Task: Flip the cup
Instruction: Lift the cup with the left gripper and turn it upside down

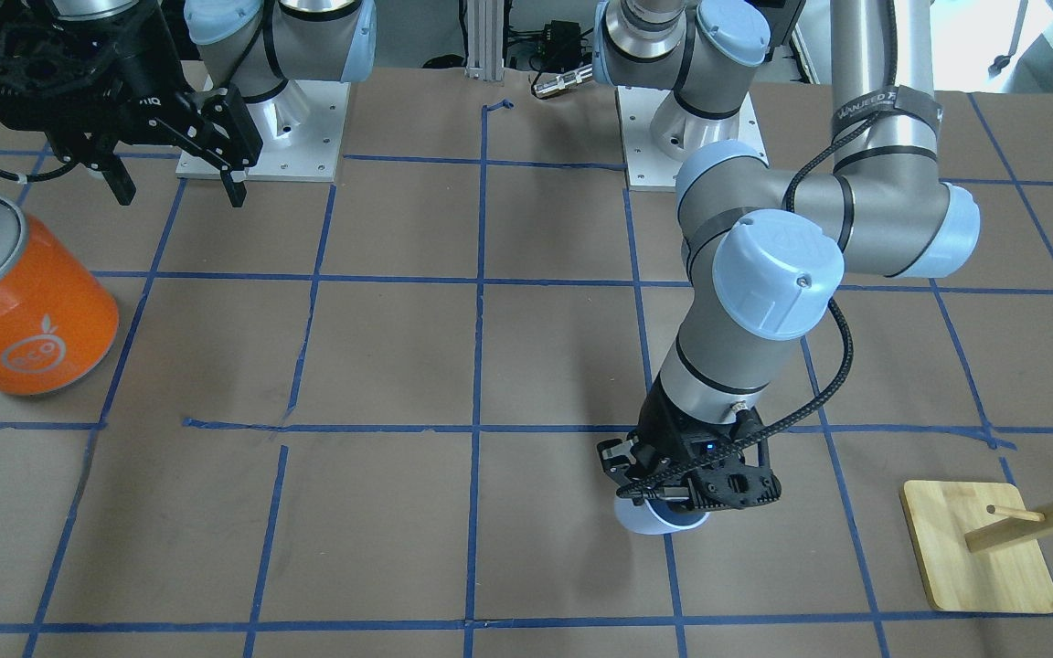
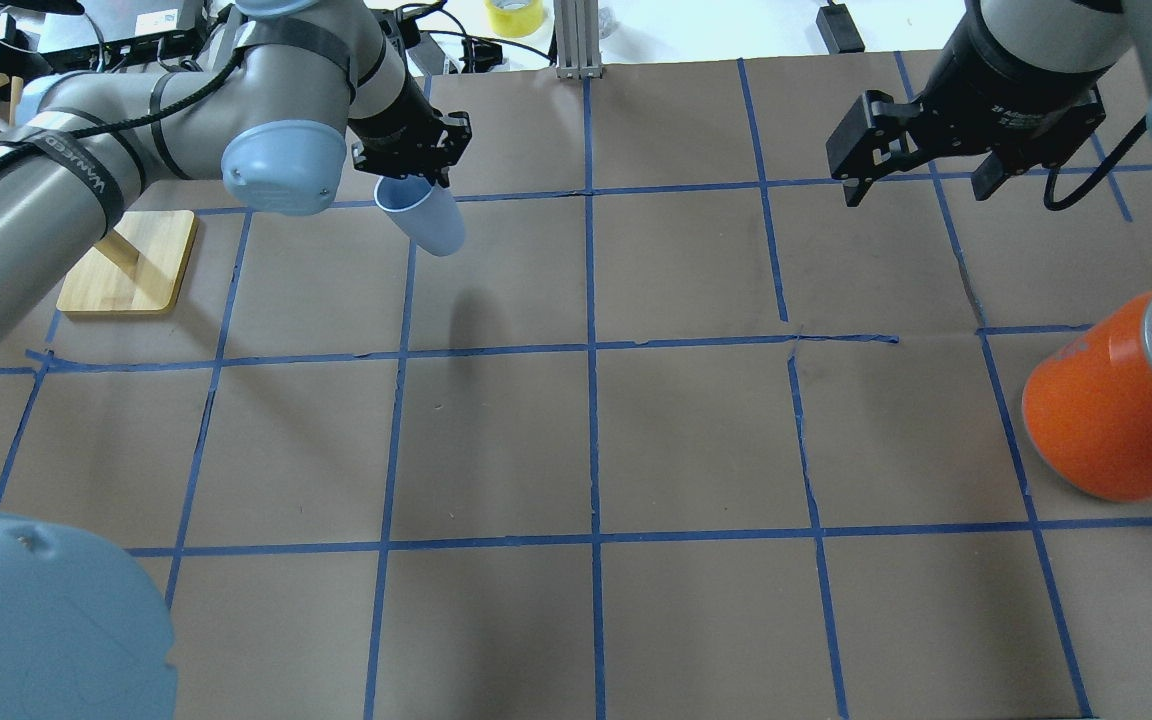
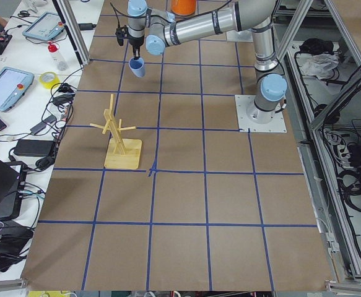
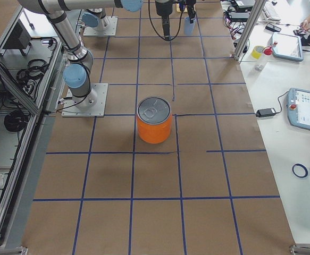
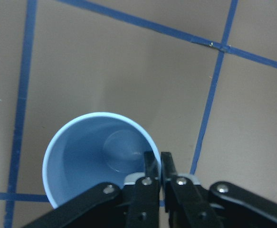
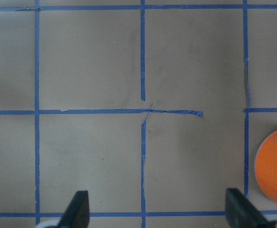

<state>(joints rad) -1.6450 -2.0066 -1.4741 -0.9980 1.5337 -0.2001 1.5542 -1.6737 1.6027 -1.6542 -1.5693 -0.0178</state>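
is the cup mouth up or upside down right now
Mouth up: the left wrist view looks into the cup, blue and empty inside, the left tool pinching its rim.

Blue tape lines [image 2: 593,400] grid the brown paper-covered table [image 2: 496,450]. A white side bench [image 4: 274,90] holds 2 grey touchscreen pendants [image 4: 308,109].

There is one small pale lavender-blue plastic cup [image 2: 426,222], one large orange can with a silver lid [image 2: 1101,420] and one wooden peg stand [image 3: 121,143]. Two grey robot arms [image 2: 136,130] are in view.

Smooth plastic cup [image 5: 88,159] — wooden stand [image 1: 970,553].
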